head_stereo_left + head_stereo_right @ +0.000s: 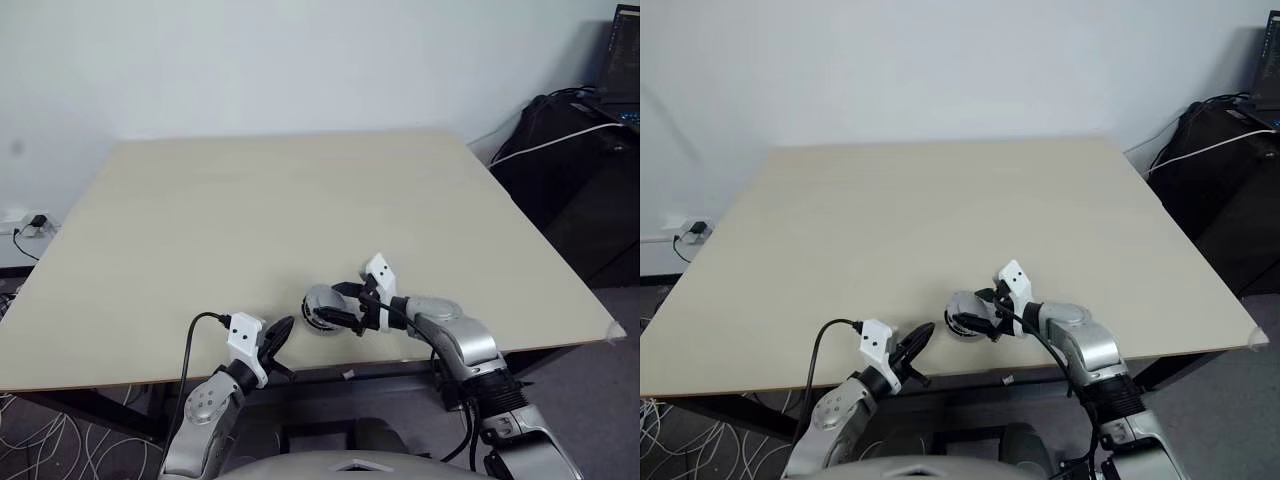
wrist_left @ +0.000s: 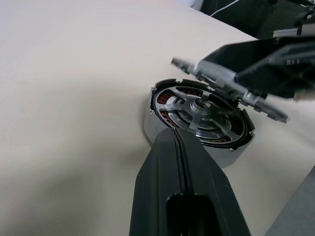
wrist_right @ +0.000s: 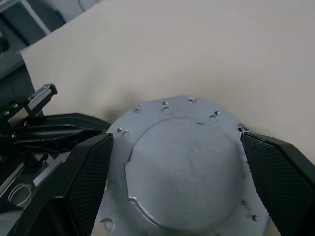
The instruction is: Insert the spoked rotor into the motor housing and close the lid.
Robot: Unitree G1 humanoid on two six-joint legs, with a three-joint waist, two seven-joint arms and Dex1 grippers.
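The lid (image 3: pixel 184 167), a flat silver-grey disc with a raised plain centre and small holes around its edge, sat between the two black fingers (image 3: pixel 86 172) of the right gripper (image 1: pixel 340 308), which stood spread wide with one pad against each side of the disc, grasping it by the rim. In the left wrist view the lid hung tilted just above the motor housing (image 2: pixel 199 120), one edge lifted and not seated. The housing rested on the table (image 1: pixel 250 210) near its front edge, and inside its ring of brown-copper windings lay the spoked rotor (image 2: pixel 202 114), its silver spokes and hub facing up. The left gripper (image 1: pixel 277 335) was clenched with nothing in it, its fingertips pressed together and pointing toward the housing from just beside it, apart from the metal. The table was a broad pale beige top, bare around the parts. Behind it rose a plain white wall (image 1: pixel 300 60); at the right stood a dark bag or case (image 1: pixel 570 150) with a white cable (image 1: pixel 555 145) over it, and at the left a wall socket with a plug (image 1: pixel 30 225).
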